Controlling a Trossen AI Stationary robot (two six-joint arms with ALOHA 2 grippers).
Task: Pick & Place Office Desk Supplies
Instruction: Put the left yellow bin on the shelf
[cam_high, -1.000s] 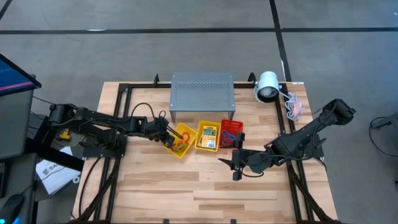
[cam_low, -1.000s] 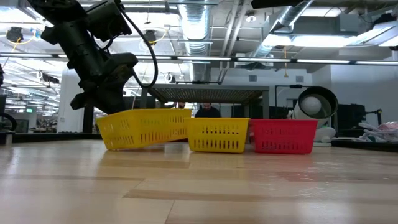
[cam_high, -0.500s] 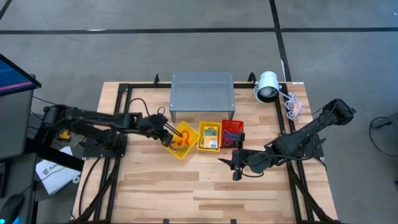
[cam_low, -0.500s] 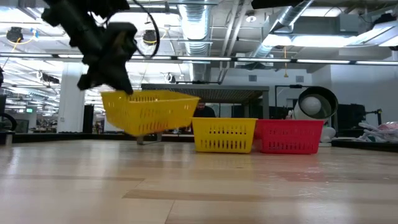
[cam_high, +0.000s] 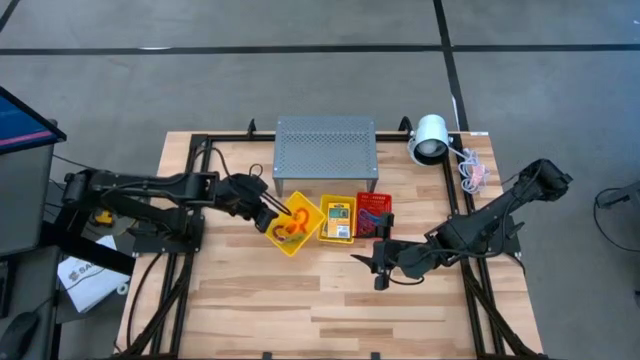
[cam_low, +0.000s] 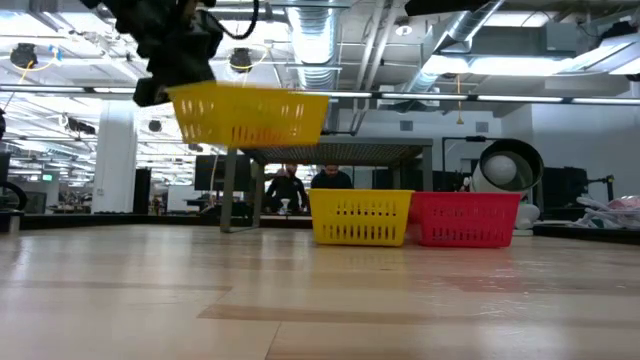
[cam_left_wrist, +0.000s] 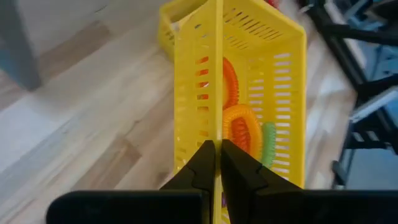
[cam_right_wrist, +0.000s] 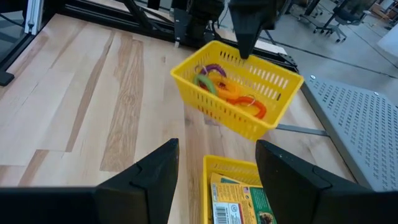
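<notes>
My left gripper (cam_high: 268, 212) is shut on a yellow mesh basket (cam_high: 294, 224), which is off the table and high in the low view (cam_low: 250, 115). Orange, green and purple band loops (cam_right_wrist: 227, 87) lie inside it. A second yellow basket (cam_high: 336, 220) holding yellow-and-green card boxes (cam_right_wrist: 239, 202) and a red basket (cam_high: 373, 215) stand on the table beside it. My right gripper (cam_high: 378, 268) is open, high over the table on the near side of those baskets, and touches nothing. My left gripper pinches the top rim of the basket's left side wall (cam_left_wrist: 217, 134), one finger inside the basket and one outside. The fingers (cam_left_wrist: 202, 165) slant down from the table's left. The basket is lifted clear and hangs nearly level beyond them.
The big grey perforated metal box (cam_high: 325, 155) stands just behind the baskets. A white round lamp head (cam_high: 430, 138) sits at the far right corner. Bare wood stretches along the near half of the table (cam_high: 300, 310). People show in the room beyond the table (cam_low: 310, 185).
My left gripper has risen, staying shut on the yellow basket's wall. The basket stood tipped with one edge on the table, then came up clear and now hangs well above the other two baskets, shifted slightly toward the table's right.
</notes>
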